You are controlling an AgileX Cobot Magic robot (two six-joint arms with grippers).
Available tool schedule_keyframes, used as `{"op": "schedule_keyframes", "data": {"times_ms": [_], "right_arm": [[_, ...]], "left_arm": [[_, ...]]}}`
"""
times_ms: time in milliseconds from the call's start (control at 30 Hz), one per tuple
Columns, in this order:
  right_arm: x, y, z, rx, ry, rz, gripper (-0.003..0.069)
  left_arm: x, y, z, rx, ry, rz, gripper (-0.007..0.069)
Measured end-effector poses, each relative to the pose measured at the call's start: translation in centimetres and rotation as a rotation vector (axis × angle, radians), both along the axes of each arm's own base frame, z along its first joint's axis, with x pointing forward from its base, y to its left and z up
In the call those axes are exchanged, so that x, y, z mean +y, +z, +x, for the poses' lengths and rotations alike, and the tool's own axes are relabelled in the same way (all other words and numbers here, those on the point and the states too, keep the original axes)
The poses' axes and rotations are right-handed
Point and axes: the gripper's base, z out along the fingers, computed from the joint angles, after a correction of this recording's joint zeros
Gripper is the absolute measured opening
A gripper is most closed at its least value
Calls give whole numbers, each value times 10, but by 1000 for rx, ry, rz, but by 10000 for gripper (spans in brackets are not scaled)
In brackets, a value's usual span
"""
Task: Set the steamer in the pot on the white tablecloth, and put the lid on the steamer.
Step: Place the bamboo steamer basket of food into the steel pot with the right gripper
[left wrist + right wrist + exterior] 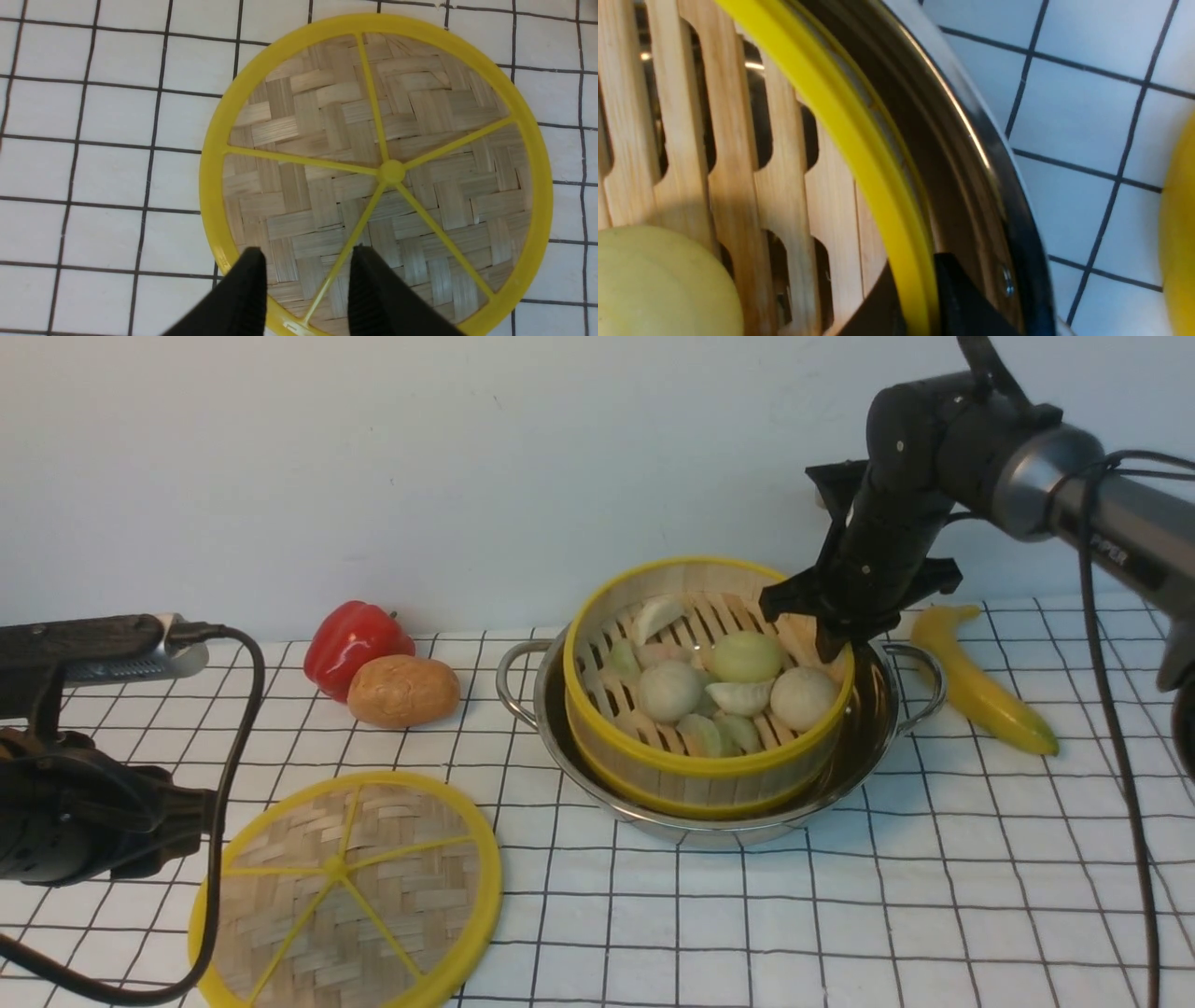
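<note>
The steamer sits inside the pot, and the pot stands on the cloth. The right hand is closed on the steamer's yellow top rim. One finger is inside the steamer. The other is outside, between the steamer and the pot's wall. The buns are just beside the inner finger. From the front the steamer looks a bit tipped, so I cannot tell if its bottom lies flat in the pot.

I think the first step is almost done. The steamer is in the pot, but the hand has not let go yet.

The lid lies flat on the cloth, right under the left hand. That hand is open and holds nothing. Its two fingers stand apart above the edge of the lid closest to the hand, with one yellow spoke between them. They do not touch the lid.

Next, I think the right hand needs to open and lift straight up, so it does not drag the steamer. A banana lies near it on its outer side, so it should go up, not sideways. Then the left hand needs to go down and pinch the lid's rim or a spoke. After that it can carry the lid over and set it flat on the steamer.
</note>
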Motion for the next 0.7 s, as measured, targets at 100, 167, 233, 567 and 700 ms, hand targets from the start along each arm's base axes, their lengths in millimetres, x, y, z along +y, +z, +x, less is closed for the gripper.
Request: {"op": "schedule_keyframes", "data": {"times_ms": [100, 167, 233, 567, 700], "right_arm": [[0, 0, 0, 0, -1, 0, 55], [0, 0, 0, -1, -1, -4, 55], [-1, 0, 0, -2, -1, -7, 55], [-3, -12, -3, 33, -4, -26, 55], [-3, -17, -5, 51, -5, -31, 55]], "left_arm": [[0, 0, 0, 0, 0, 0, 243], [0, 0, 0, 0, 0, 0, 243], [0, 0, 0, 0, 0, 0, 243], [0, 0, 0, 0, 0, 0, 243], [0, 0, 0, 0, 0, 0, 243]]}}
